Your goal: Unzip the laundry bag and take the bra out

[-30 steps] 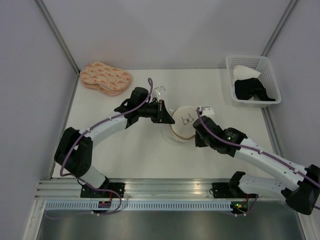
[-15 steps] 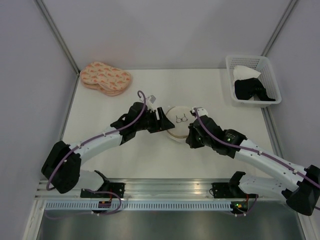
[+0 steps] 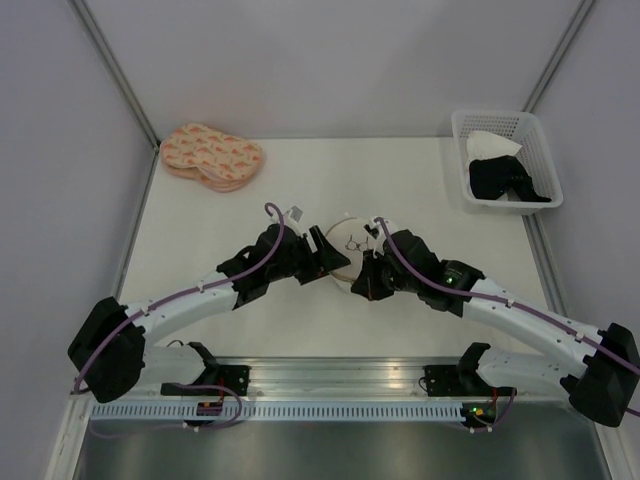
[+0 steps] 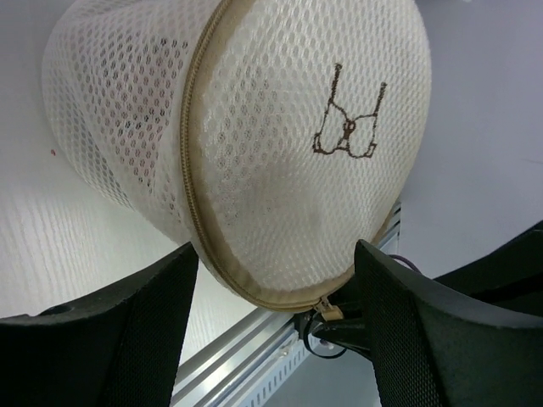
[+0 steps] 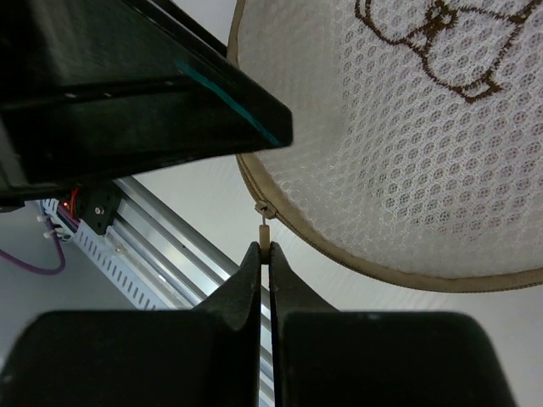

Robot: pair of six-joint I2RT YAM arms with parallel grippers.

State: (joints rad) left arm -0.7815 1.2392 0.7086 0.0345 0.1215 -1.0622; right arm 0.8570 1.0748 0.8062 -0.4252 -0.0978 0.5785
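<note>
Tilting at the middle of the table [image 3: 200, 200], the laundry bag [image 3: 348, 243] is a white honeycomb-mesh drum rimmed by a tan zipper [image 4: 193, 170]. The left gripper [image 4: 276, 254] is closing on its rim; the right gripper [image 5: 265, 254] pinches the small zipper pull [image 5: 265, 236].

The round white mesh laundry bag [image 4: 280, 195] has a tan zipper [image 4: 197, 170], a small tan pull [image 5: 264, 231] and a dark brown line drawing [image 4: 346, 127] on its cream face. At the far left lie peach oval pads [image 3: 210, 155] with pink marks. At the far right, a white plastic lattice basket [image 3: 540, 150] holds a black garment [image 3: 500, 180] and a white cloth [image 3: 492, 146].
</note>
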